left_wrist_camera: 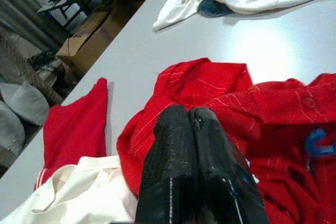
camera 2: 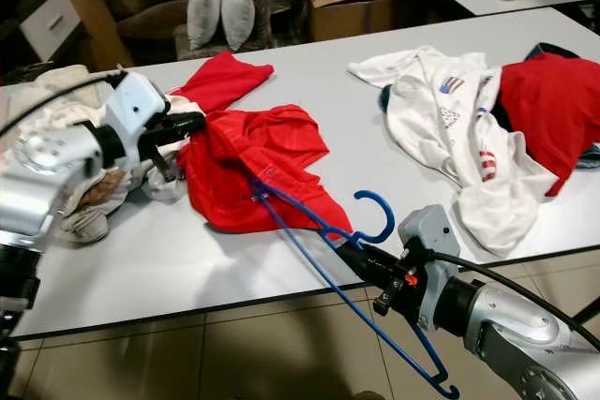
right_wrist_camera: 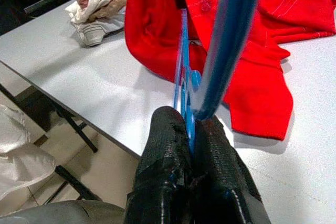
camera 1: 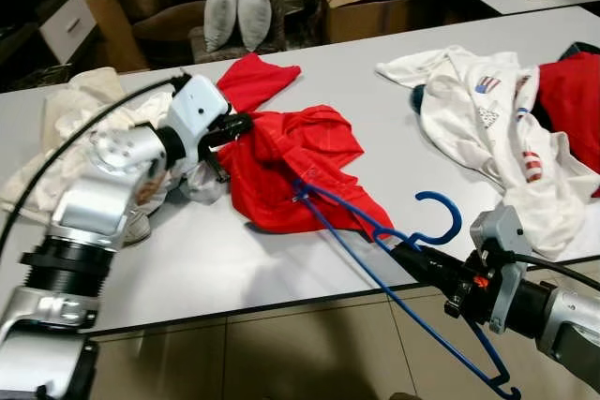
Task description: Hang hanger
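A red shirt (camera 1: 300, 152) lies crumpled in the middle of the white table (camera 1: 234, 259). My left gripper (camera 1: 242, 125) reaches it from the left and is shut on the shirt's left edge; in the left wrist view its fingers (left_wrist_camera: 173, 145) press together against the red cloth (left_wrist_camera: 220, 87). My right gripper (camera 1: 398, 248) hovers at the table's front edge, shut on a blue hanger (camera 1: 437, 197) just below its hook. One hanger arm (right_wrist_camera: 231, 35) runs forward into the shirt's opening. The other arm slants down past the table edge.
A white shirt with flag prints (camera 1: 487, 119) and another red garment (camera 1: 572, 91) lie on the right. A cream clothes pile (camera 1: 75, 110) sits far left, a red cloth (camera 1: 258, 77) behind the shirt. A cardboard box (camera 1: 366, 7) and pillows (camera 1: 239, 7) stand beyond the table.
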